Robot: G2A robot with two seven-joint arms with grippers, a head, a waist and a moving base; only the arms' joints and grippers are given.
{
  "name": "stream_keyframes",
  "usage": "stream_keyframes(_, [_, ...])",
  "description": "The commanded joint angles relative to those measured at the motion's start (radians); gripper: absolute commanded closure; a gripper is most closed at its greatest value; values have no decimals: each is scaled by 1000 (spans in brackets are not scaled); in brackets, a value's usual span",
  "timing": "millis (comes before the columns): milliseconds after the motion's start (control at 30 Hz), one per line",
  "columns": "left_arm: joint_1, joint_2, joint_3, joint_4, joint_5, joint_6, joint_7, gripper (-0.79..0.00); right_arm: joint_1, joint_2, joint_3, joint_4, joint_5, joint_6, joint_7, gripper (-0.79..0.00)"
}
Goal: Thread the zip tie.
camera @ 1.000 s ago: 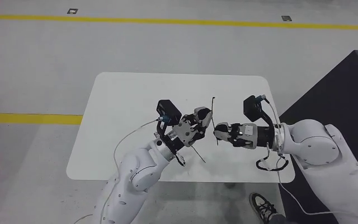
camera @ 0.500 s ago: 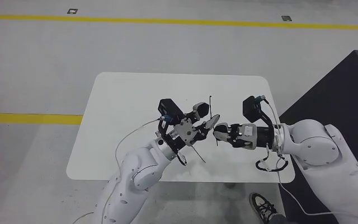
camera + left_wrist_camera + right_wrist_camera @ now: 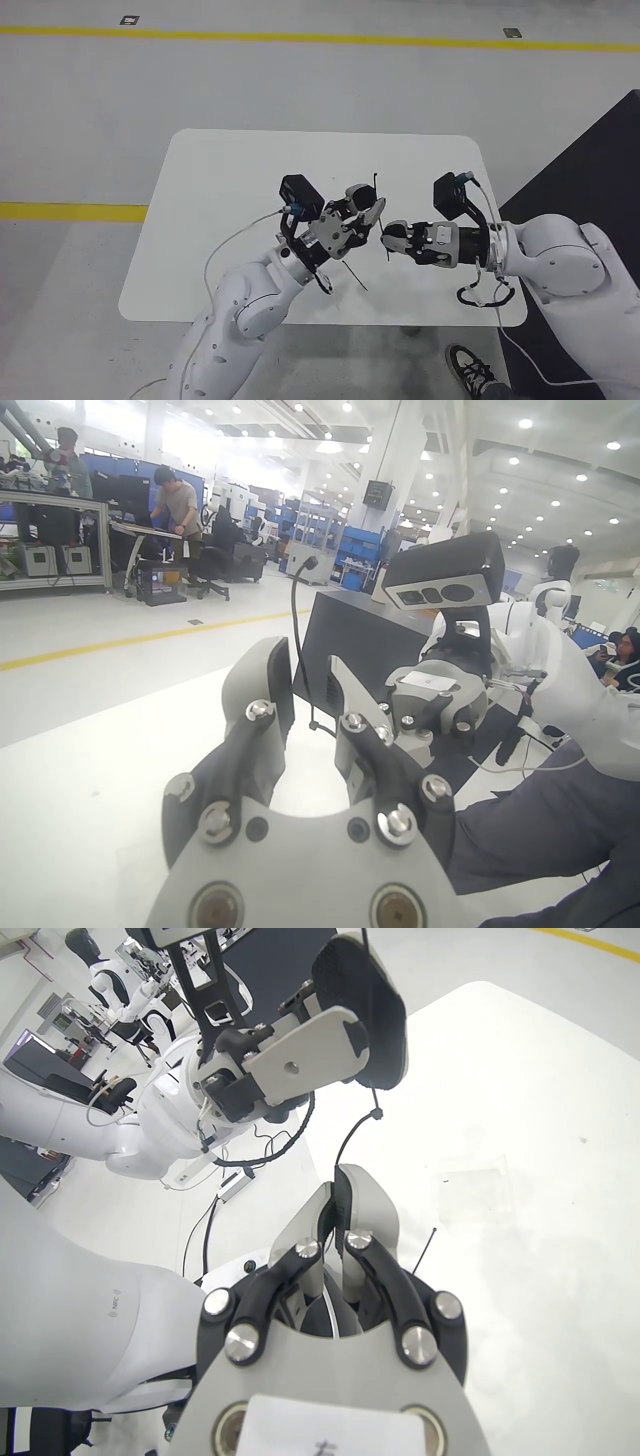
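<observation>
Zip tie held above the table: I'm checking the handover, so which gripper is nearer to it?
Right. The right gripper is shut on one end of the zip tie. The left gripper is open, with its fingers either side of the strap and not clamping it.

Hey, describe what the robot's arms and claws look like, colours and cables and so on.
The left arm and right arm are glossy white with rounded shells. The left claw and right claw each have two pale grey fingers, black textured pads, black links and silver bolts. A black camera box tops each wrist; cables loop by the wrists.
</observation>
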Motion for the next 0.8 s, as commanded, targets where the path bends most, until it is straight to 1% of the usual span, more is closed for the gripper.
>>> stream_keyframes(0, [3, 1, 1, -1, 0, -1, 0, -212, -2, 1, 2, 1, -1, -1, 1, 0])
stream_keyframes(33, [3, 1, 1, 0, 1, -1, -2, -212, -5, 1, 2, 1, 0, -2, 1, 0])
stream_keyframes(300, [3, 1, 6, 1, 2, -2, -5, -86, -12, 4, 6, -8, 1, 0, 3, 0])
stream_keyframes(333, [3, 2, 7, 0, 3, -1, -5, -86, -12, 4, 6, -9, 1, 0, 4, 0])
stream_keyframes(400, [3, 2, 8, -1, 3, -2, -4, -55, -13, 5, 6, -10, 0, -1, 3, 0])
stream_keyframes(467, [2, 2, 7, -2, 3, -2, -2, 0, -11, 5, 6, -13, 2, -2, 2, 0])
stream_keyframes(767, [6, 3, 9, 7, 5, -4, -4, 0, -4, 7, 13, -15, -1, -5, -18, 0])
